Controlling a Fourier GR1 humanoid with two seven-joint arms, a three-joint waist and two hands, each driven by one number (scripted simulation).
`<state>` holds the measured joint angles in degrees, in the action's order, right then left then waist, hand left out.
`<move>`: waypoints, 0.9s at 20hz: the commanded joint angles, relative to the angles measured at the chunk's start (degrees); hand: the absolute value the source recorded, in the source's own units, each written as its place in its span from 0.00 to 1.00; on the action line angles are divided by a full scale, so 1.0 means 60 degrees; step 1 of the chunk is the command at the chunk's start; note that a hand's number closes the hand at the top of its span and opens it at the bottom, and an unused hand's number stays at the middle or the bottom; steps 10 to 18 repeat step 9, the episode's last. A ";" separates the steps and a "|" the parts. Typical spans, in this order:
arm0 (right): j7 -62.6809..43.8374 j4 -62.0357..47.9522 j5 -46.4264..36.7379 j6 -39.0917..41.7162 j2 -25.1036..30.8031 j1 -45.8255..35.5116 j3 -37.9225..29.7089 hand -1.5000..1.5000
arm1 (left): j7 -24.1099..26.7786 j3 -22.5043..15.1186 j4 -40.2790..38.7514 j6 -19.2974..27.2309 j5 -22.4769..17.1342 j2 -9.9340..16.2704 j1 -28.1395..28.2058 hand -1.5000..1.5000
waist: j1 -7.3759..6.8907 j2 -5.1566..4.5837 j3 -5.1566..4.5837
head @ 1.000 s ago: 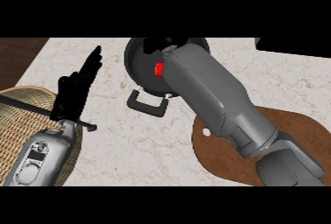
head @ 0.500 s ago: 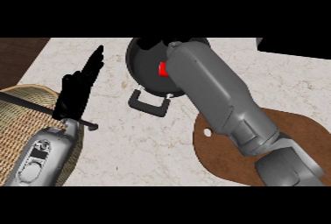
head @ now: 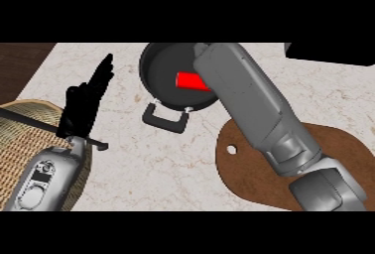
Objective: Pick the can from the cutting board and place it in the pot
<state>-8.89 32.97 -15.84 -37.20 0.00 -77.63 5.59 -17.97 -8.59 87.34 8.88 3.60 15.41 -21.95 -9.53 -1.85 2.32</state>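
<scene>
The red can shows inside the dark round pot at the top middle of the counter, partly hidden by my right forearm. That forearm reaches from the lower right across the pot's right side. Its hand is out of view beyond the top edge of the picture. The brown round cutting board lies at the lower right under the arm, with nothing visible on it. My left hand stands open at the left, fingers straight and pointing up, well away from the pot.
The pot's black handle sticks out toward me. A wicker basket with a dark handle sits at the lower left under my left forearm. A black block fills the top right corner. Dark wood borders the counter's left edge.
My right forearm has shifted slightly to the right over the pot, and more of the red can shows beside it. The left hand has stayed where it was.
</scene>
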 commanded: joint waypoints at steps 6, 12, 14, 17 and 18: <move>0.1973 0.0181 0.1719 0.1142 0.0001 0.1004 -0.0589 0.00 | 0.0507 0.0762 -0.0357 -0.0004 -0.0064 0.0743 0.1810 0.50 | 0.0574 0.0136 -0.0387; 0.2445 0.0181 0.1885 0.1358 0.0001 0.1132 -0.0789 0.00 | 0.0817 0.0816 -0.0531 -0.0006 -0.0130 0.0632 0.2114 0.50 | 0.0756 0.0114 -0.0394; 0.2445 0.0181 0.1885 0.1358 0.0001 0.1132 -0.0789 0.00 | 0.0817 0.0816 -0.0531 -0.0006 -0.0130 0.0632 0.2114 0.50 | 0.0756 0.0114 -0.0394; 0.2445 0.0181 0.1885 0.1358 0.0001 0.1132 -0.0789 0.00 | 0.0817 0.0816 -0.0531 -0.0006 -0.0130 0.0632 0.2114 0.50 | 0.0756 0.0114 -0.0394; 0.2445 0.0181 0.1885 0.1358 0.0001 0.1132 -0.0789 0.00 | 0.0817 0.0816 -0.0531 -0.0006 -0.0130 0.0632 0.2114 0.50 | 0.0756 0.0114 -0.0394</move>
